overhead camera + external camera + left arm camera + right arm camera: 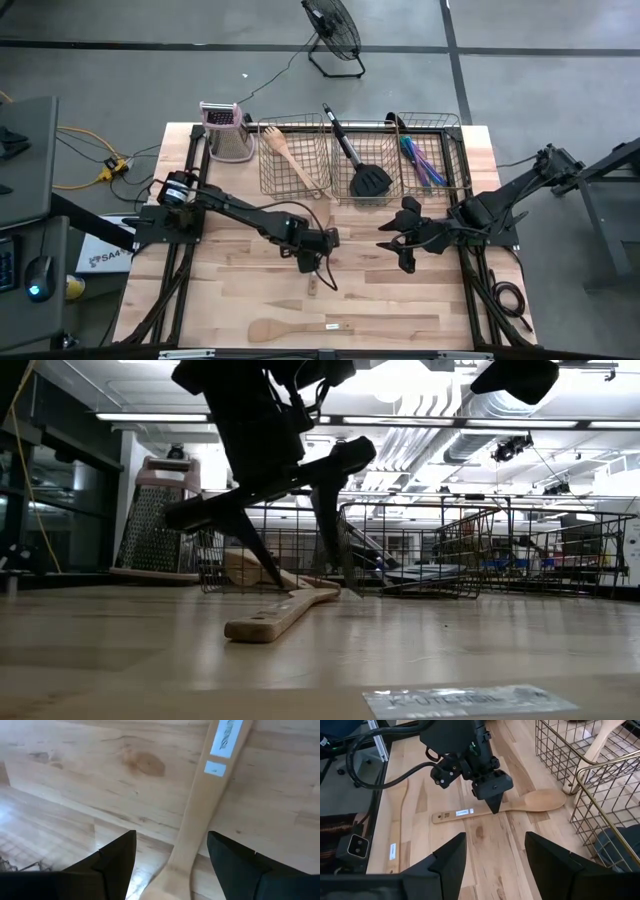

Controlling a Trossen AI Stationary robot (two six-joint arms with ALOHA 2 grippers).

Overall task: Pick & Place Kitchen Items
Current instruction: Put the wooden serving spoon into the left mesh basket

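Had left gripper (492, 802) fingers spread, straddling wooden spoon (520, 804) handle right below, handle crossing between them. Right gripper (405, 245) also spread, waited farther off.

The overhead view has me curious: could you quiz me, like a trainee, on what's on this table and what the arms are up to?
1. True or false: the left claw has lifted the wooden spoon into the air.
2. Which of the three wire baskets holds the black spatula? A) left B) middle C) right
3. Fill in: the metal thing standing just left of the baskets is a ____.

Key:
1. False. The spoon lies on the table, with the open left claw over its handle; the right claw waits nearby.
2. B
3. box grater
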